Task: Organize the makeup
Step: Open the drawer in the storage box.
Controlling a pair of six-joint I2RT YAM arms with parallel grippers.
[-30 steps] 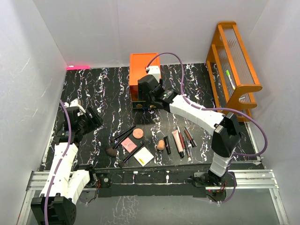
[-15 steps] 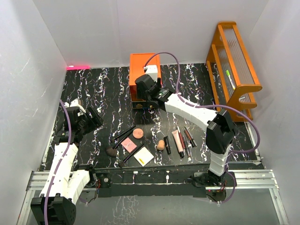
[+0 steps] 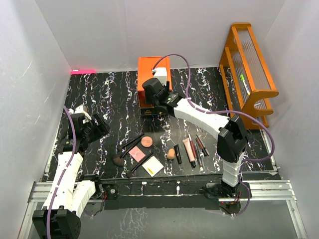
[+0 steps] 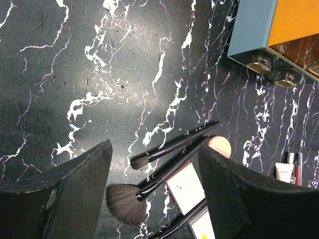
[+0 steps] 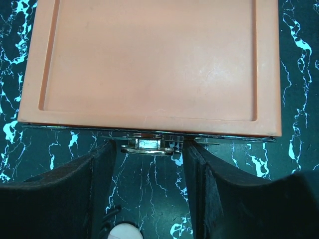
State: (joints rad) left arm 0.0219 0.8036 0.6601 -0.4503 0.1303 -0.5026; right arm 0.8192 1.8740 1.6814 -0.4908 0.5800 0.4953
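My right jaws stand spread on either side of the small metal handle (image 5: 143, 144) on the front of the orange drawer chest (image 5: 149, 59), mid-frame in the right wrist view; I cannot tell whether they touch it. My left jaws are spread wide with nothing between them, above the black marbled table (image 4: 75, 59). Beyond them, lower centre of the left wrist view, lie black brushes (image 4: 172, 144), a round tan compact (image 4: 219, 145) and a pink palette (image 4: 185, 186). In the overhead view, a beige sponge (image 3: 171, 154) and tubes (image 3: 190, 150) lie right of those, at lower centre.
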